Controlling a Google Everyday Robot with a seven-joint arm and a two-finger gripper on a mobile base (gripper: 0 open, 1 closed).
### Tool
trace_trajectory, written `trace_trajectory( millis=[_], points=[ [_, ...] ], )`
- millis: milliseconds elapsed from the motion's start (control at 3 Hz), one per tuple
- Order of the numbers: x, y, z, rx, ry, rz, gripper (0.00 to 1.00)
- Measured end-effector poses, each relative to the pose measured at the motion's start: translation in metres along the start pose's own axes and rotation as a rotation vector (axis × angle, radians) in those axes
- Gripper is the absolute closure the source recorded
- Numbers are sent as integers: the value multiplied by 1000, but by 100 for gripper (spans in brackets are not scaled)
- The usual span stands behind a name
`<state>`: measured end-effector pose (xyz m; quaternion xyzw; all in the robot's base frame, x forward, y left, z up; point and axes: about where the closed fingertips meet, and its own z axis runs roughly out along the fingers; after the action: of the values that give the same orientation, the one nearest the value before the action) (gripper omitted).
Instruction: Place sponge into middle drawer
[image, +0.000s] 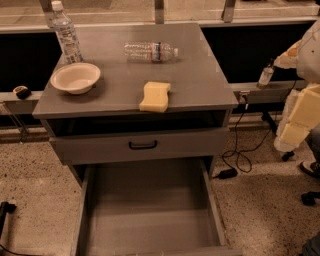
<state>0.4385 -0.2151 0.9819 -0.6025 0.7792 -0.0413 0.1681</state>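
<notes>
Camera view. I see the sponge (155, 96) lying flat on the cabinet (200, 60) top, at its front edge, just right of centre. The middle drawer (150, 200) stands pulled out from the cabinet's front, below the drawer front (100, 146) with the black handle. A bowl (75, 77) sits on the cabinet's left side. The gripper (299, 122) hangs off the cabinet's right side, well apart from the sponge. Jaw opening: fully open.

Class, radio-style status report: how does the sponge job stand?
Hand at far right, beside cabinet. Sponge on its top, near front edge. Middle drawer open below. Bowl further left, not in the way.
</notes>
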Motion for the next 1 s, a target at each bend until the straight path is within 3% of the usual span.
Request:
trace_trajectory(
  millis=[333, 667, 1000],
  points=[
    [0, 0, 0, 0, -1, 0, 0],
    [-16, -15, 14, -17, -53, -7, 0],
    [-51, -60, 49, -58, -97, 6, 0]
  ],
)
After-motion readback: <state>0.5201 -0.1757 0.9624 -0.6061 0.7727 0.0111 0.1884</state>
